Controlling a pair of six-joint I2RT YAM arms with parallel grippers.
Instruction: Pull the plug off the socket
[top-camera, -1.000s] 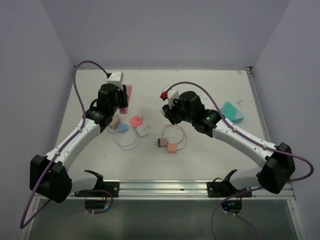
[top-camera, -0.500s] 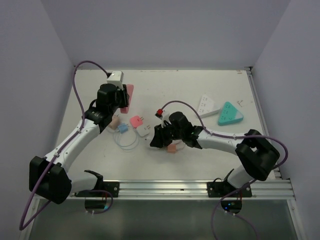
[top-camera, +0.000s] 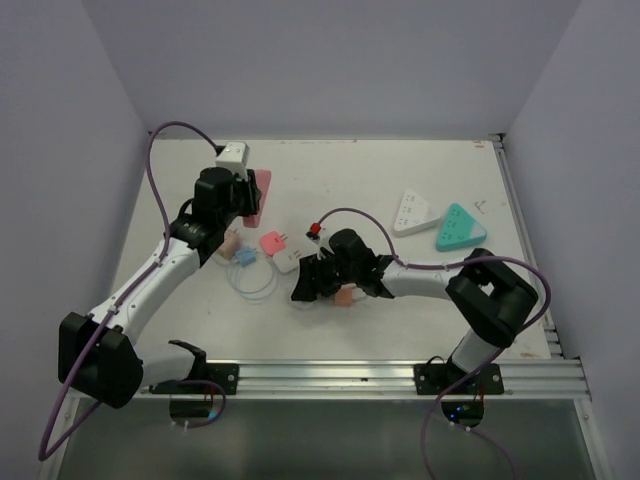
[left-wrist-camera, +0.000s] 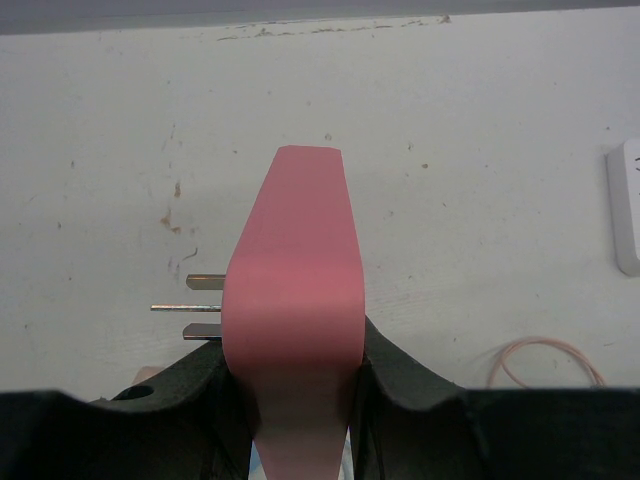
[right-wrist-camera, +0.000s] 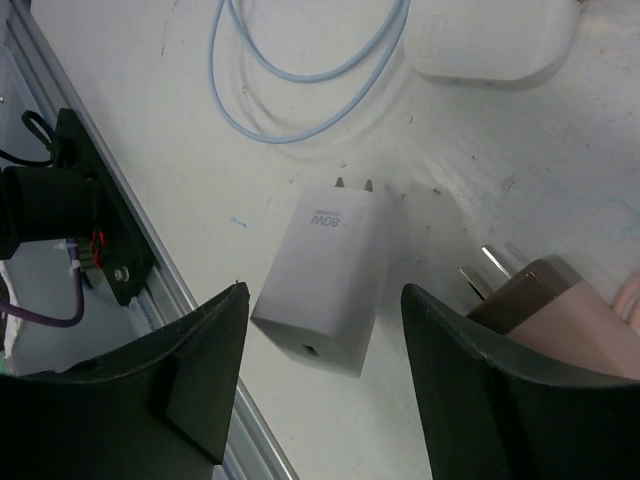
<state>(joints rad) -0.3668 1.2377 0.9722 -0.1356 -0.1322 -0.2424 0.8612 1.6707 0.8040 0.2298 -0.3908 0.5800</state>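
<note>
"Two arms in the overhead view. Where does each stand?"

"The left gripper (top-camera: 238, 195) is toward the far left of the table (top-camera: 350, 170), clamped on the pink socket (top-camera: 258, 196), which shows as a narrow slab beside it. The right gripper (top-camera: 305, 285) is stretched low over the near middle. It is just beside a peach plug (top-camera: 345, 296) and near a white adapter (top-camera: 287, 261), a pink plug (top-camera: 272, 241) and a pale blue cable loop (top-camera: 252, 283). A white socket (top-camera: 412, 213) and a teal socket (top-camera: 460, 228) lie side by side at the right."

"And the left wrist camera?"

"The pink socket fills the middle, seen edge-on. It is smooth and matte, widest at the waist and narrowing to a flat top. Both black fingers (left-wrist-camera: 400, 375) press against its sides. Three metal prongs (left-wrist-camera: 200, 305) stick out past its left edge, and I cannot tell what they belong to."

"Right wrist?"

"The white plug (right-wrist-camera: 325, 275) sits loose between that gripper's spread jaws, touching neither. Whether it rests flat on the table I cannot tell. It is a boxy white charger with rounded corners. '80W' is printed in grey near its two short bare prongs, which point away from the camera, and there is a small port on the near end. The cable loop curves just beyond it, and the peach plug lies to its right."
</note>
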